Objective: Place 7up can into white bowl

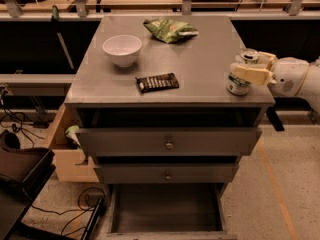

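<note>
The 7up can (237, 84) stands on the grey table top (200, 59) close to its right front corner, its silver top showing. My gripper (246, 67) reaches in from the right and sits at the can's upper half, one cream part across its front and one behind it. The white bowl (122, 49) stands on the far left of the table top, upright and empty, far from the can and the gripper.
A dark candy bar wrapper (157, 82) lies between the bowl and the can near the front edge. A green snack bag (170, 30) lies at the back middle. Drawers (169, 143) stand open below the table top. A wooden box (67, 156) sits at the lower left.
</note>
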### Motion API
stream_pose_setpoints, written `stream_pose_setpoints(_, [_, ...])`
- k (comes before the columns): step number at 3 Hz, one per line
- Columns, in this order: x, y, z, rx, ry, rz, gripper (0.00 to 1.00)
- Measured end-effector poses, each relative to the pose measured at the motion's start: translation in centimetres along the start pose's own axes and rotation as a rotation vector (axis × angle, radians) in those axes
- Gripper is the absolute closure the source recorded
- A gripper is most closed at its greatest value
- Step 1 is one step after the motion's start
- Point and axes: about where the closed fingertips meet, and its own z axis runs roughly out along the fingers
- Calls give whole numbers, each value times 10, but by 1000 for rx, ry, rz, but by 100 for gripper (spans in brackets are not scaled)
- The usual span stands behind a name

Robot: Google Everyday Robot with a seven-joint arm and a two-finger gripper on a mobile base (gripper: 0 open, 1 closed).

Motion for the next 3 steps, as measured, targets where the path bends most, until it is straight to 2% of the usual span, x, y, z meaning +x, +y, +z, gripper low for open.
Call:
stream_pose_setpoints(1, [0,1,3,-5,-1,0,100])
stream_pose_setpoints(2, [-1,1,3,-5,-1,0,100])
stream_pose_setpoints(3, [-46,0,35,-52,-74,-28,100])
